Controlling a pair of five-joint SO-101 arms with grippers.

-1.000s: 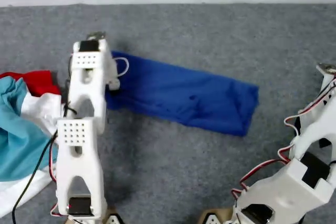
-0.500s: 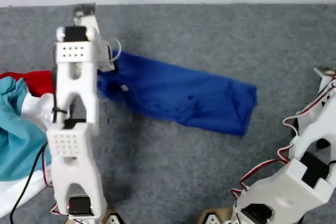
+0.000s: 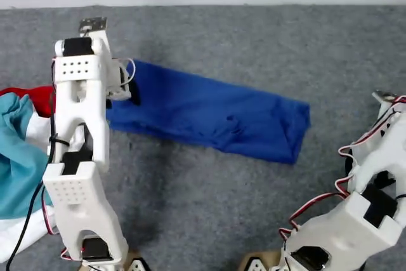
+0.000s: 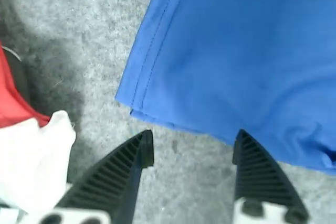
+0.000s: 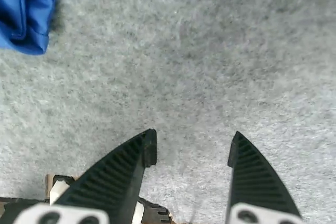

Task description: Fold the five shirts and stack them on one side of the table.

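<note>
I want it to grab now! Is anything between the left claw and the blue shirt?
Nothing visible does. The open left gripper hangs right at the blue shirt hem, with just grey mat between them.

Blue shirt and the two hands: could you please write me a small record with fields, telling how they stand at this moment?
shirt: blue cloth shirt, a long strip lying flat on the grey felt-like table
left hand: open, empty, above the shirt's end nearest the pile
right hand: open, empty, above bare table, apart from the shirt
pile: teal cloth, red cloth and white cloth, heaped on the left arm's side
</note>
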